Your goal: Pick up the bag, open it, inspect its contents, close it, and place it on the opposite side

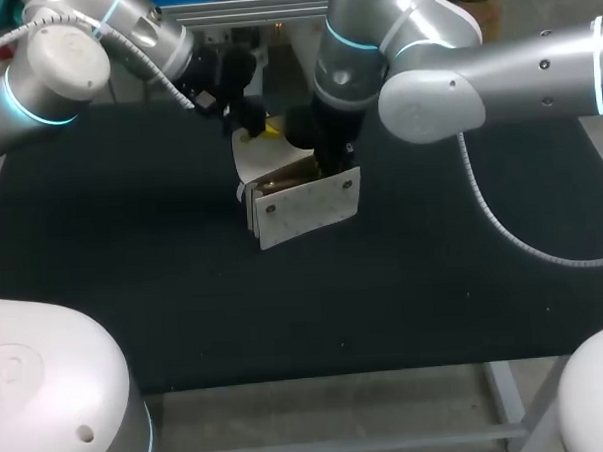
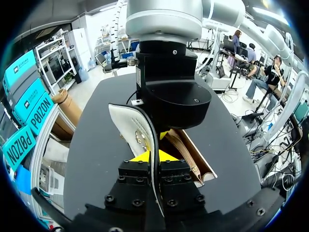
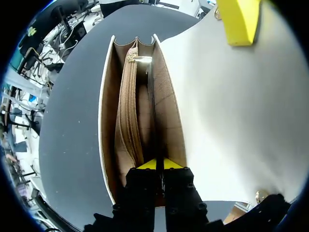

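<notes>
A white bag (image 1: pixel 306 208) stands mid-table with its flap (image 1: pixel 253 153) lifted up and back. My left gripper (image 1: pixel 267 130) holds that flap; in the left wrist view its yellow tips (image 2: pixel 154 157) are shut on the flap's thin edge (image 2: pixel 130 125). My right gripper (image 1: pixel 329 170) reaches down into the bag's open mouth. In the right wrist view it (image 3: pixel 157 164) is shut on a thin dark inner divider (image 3: pixel 152 106) between tan lined compartments (image 3: pixel 128 111). One left fingertip (image 3: pixel 239 21) shows on the white flap (image 3: pixel 227 106). No loose contents are visible inside.
The black table (image 1: pixel 134 283) surrounds the bag on all sides. My two arms come close together above the bag; the right arm's wrist (image 2: pixel 169 92) hangs directly ahead of the left gripper.
</notes>
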Available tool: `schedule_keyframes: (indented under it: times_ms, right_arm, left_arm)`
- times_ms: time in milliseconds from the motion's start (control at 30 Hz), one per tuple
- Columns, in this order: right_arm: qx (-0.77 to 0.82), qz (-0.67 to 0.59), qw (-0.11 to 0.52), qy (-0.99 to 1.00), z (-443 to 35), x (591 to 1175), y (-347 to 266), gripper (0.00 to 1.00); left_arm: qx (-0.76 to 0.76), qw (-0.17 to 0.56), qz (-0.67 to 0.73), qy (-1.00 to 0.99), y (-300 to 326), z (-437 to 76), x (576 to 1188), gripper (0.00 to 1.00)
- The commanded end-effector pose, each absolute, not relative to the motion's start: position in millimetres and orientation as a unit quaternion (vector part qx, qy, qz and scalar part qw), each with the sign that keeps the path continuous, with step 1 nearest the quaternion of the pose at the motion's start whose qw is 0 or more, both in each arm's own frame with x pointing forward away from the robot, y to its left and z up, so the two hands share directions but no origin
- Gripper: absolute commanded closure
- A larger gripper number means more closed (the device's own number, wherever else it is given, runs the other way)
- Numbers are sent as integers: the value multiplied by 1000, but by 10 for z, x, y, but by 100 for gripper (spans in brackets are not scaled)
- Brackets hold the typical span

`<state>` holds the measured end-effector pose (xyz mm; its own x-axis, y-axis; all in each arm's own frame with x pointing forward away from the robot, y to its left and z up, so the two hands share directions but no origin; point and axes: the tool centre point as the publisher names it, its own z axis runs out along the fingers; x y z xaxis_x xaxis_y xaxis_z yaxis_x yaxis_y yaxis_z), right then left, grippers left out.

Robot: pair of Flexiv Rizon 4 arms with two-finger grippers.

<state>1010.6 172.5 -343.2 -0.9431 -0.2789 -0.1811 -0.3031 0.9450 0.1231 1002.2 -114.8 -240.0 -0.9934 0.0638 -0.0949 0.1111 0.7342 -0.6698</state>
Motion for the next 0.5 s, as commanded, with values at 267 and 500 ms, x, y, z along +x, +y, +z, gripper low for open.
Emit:
schedule_keyframes:
  times_ms: [267, 500]
  right_arm:
    - [-136, 85, 188, 969, -3138, 10035, 1689, 100]
    - [-125, 97, 248, 956, -2797, 9973, 1640, 100]
  left_arm:
    - [54, 39, -359, 931, -1117, -2396, 9953, 100]
    - [58, 50, -352, 933, -1125, -2371, 9919, 100]
